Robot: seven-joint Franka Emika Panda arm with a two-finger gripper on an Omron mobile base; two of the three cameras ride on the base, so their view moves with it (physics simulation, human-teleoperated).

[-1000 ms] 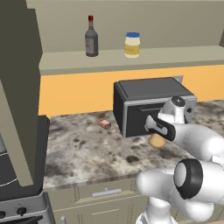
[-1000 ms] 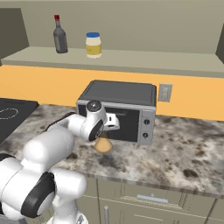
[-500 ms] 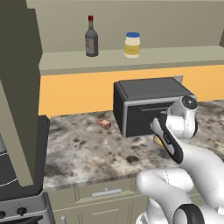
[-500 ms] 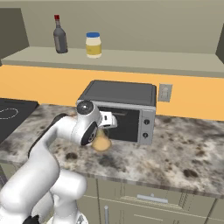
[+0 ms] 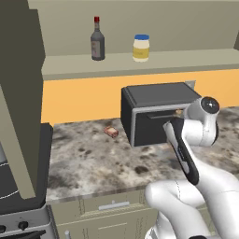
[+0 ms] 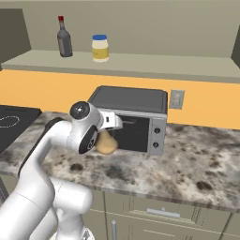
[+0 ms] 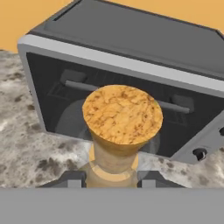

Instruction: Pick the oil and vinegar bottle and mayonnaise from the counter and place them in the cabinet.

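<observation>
Mayonnaise (image 5: 141, 47) already stands on the cabinet (image 5: 186, 59) shelf, near a dark bottle with a red cap (image 5: 97, 45), so half the job looks done. What remains is the oil and vinegar bottle (image 7: 121, 127), and that is in hand: the claw (image 7: 111, 179) is clamped on its neck, one finger on each side, cork top pointing up. The tan flask sits low in front of the black oven (image 6: 133, 118), above the counter (image 6: 197, 164), still to be raised to the shelf well above.
</observation>
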